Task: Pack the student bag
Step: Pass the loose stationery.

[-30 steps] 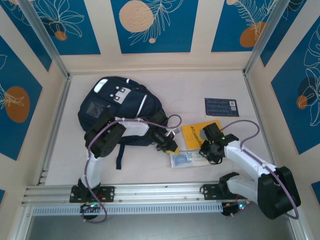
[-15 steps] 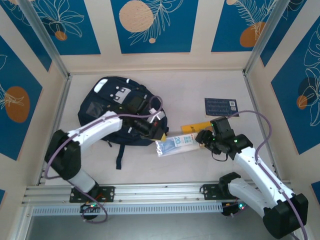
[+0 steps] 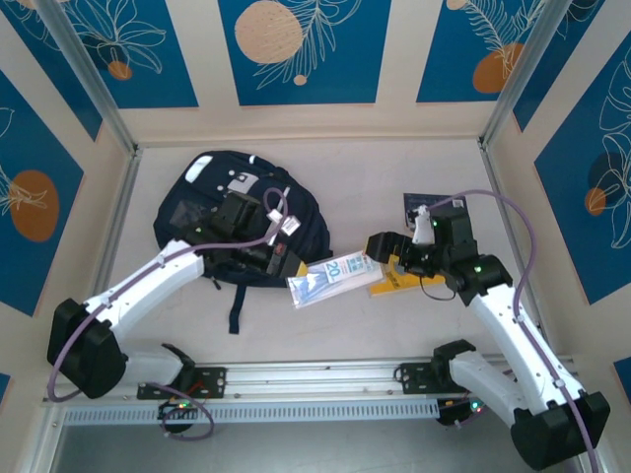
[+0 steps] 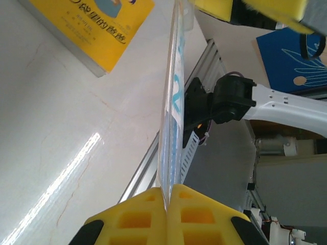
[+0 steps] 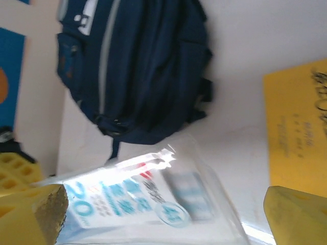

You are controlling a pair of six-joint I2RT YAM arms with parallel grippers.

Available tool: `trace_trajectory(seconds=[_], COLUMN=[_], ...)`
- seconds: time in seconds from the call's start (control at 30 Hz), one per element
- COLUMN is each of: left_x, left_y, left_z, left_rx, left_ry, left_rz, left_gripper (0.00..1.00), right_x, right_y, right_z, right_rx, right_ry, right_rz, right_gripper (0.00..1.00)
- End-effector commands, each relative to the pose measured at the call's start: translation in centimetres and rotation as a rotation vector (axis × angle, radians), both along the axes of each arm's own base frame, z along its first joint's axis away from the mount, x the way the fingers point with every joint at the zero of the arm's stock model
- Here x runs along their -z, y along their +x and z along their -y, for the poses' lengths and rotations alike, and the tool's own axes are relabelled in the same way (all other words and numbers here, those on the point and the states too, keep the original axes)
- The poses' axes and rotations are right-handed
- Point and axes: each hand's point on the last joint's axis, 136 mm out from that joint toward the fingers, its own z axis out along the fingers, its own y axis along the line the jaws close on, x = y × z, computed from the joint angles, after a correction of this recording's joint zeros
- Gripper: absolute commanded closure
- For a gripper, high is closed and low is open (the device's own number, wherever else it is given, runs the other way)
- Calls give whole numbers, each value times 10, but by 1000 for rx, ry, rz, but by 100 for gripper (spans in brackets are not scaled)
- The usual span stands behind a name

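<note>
Student bag (image 3: 189, 219) one, packet (image 3: 330, 277) one, book (image 3: 387, 286) one

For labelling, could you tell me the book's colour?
Yellow; the book shows best in left wrist view.

Pale cream worktop (image 3: 375, 177) carries the big navy-blue fabric student bag (image 3: 192, 212) at left, a flat yellow book (image 3: 392, 281) mid-right, a small navy booklet (image 3: 416, 203) beyond it.

Clear packet (image 3: 328, 279) near a yellow book (image 5: 296, 132); navy booklet (image 3: 414, 204) farther back.
</note>
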Motion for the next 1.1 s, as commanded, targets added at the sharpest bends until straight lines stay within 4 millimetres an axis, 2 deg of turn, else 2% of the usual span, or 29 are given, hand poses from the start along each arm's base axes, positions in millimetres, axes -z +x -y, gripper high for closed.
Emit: trace_trajectory(seconds=[0.0, 0.13, 0.3, 0.4, 0.63, 0.7, 0.77, 0.87, 0.97, 1.07], left_x=[-25, -32, -33, -29, -18, -17, -17, -15, -11, -5], left_y=[0, 0, -4, -3, 7, 10, 13, 15, 20, 26], left_z=[6, 7, 5, 4, 5, 5, 7, 10, 12, 14], left_rx=[28, 27, 39, 33, -13, -23, -34, -51, -83, -127], left_ry=[-143, -190, -195, -187, -149, -154, -157, -168, -177, -196], left_rz=[90, 124, 121, 115, 66, 44, 18, -26, -73, -126], left_gripper=[100, 100, 100, 100, 100, 96, 85, 68, 49, 42], right_x=[-18, -24, -34, -41, -34, -34, -33, -32, -31, -27], right_y=[-8, -16, -24, -29, -31, -29, -25, -20, -12, -5], right_z=[-21, -40, -47, -45, -41, -39, -37, -33, -24, -16], right_rx=[-151, -258, -317, -325, -287, -275, -256, -218, -155, -94], right_ry=[130, 275, 367, 414, 439, 451, 470, 499, 531, 565], right_rz=[-4, -73, -111, -120, -156, -163, -172, -185, -189, -192], right_gripper=[0, 1, 14, 27, 64, 76, 87, 96, 100, 100])
